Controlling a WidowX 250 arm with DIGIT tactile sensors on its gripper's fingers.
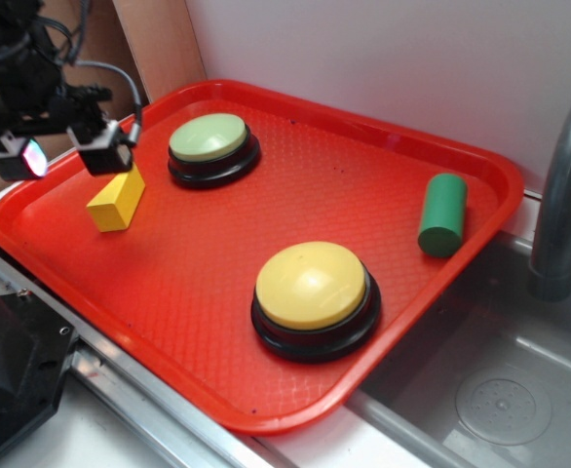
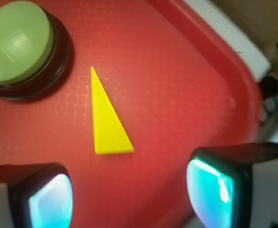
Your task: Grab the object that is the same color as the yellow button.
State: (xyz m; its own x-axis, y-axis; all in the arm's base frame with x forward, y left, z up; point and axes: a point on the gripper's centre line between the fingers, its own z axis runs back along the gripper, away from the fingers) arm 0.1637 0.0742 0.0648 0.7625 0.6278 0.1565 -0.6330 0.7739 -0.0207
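Approach step: the pincer [image 2: 129, 190], fingers apart and empty, hovers over the yellow wedge block [image 1: 116, 202] at the red tray's [image 1: 383, 146] left side, matching the yellow button [image 1: 312, 284]. Next, it should descend and close.

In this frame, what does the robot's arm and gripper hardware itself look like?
The arm is black, with dark cables looping along it. The gripper has two blocky fingers in black housings with pale grey sides. Their inner pads glow: cyan-white in the wrist view, with a pink-red tint on the one lit face in the exterior view. No markings are legible.
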